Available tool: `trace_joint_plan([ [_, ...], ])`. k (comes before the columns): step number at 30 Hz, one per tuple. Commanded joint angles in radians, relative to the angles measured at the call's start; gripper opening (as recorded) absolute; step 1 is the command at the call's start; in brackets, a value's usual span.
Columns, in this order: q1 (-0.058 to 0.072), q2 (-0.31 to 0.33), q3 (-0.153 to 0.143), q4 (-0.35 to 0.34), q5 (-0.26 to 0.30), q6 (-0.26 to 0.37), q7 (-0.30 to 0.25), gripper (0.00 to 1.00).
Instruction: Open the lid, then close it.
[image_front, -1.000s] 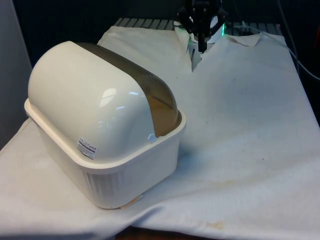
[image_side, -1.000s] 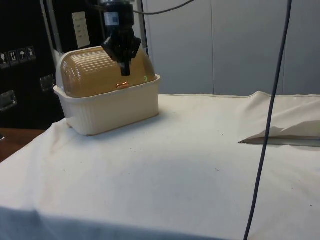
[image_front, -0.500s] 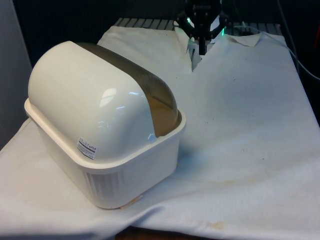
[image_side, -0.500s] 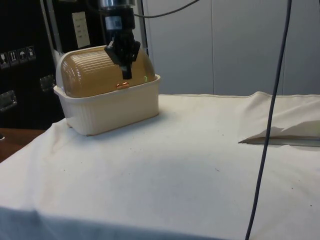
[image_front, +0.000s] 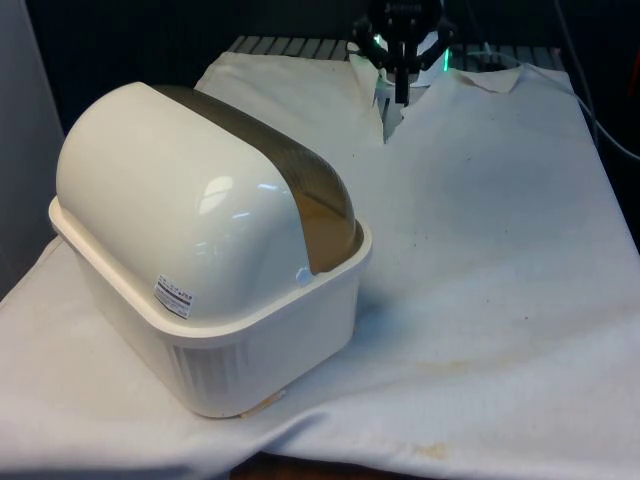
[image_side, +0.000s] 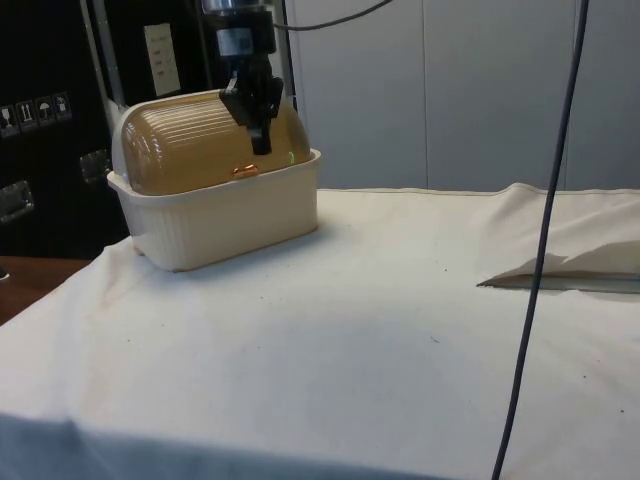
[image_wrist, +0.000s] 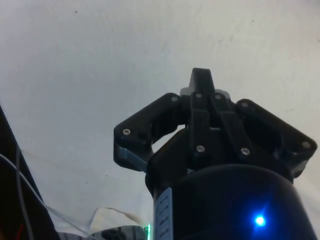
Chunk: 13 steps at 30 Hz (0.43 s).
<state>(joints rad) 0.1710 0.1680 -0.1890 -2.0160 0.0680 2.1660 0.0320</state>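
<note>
The bread box (image_front: 215, 300) is cream, with a brown see-through lid (image_side: 205, 140). The lid is rolled down and shut. In the front view the box sits at about 8 o'clock on the white cloth (image_front: 500, 260). The black gripper (image_front: 401, 92) hangs in the air at about 12 o'clock, well apart from the box. In the wrist view its two fingers (image_wrist: 201, 82) look pressed together, with nothing between them. In the side view the gripper (image_side: 261, 143) shows in front of the lid, maybe not touching it.
</note>
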Motion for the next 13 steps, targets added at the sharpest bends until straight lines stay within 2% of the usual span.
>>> trace_joint_plan([
  [1,0.003,-0.01,0.0,-0.008,-0.01,0.001,-0.002,0.0],
  [2,0.0,0.0,0.0,0.0,0.0,0.0,0.0,0.0],
  [3,0.003,-0.013,0.0,-0.011,-0.012,0.001,-0.007,0.0],
  [8,0.002,-0.031,0.001,-0.027,-0.023,0.002,-0.034,0.0],
  [13,0.0,-0.034,0.001,-0.031,-0.018,-0.003,-0.051,0.0],
])
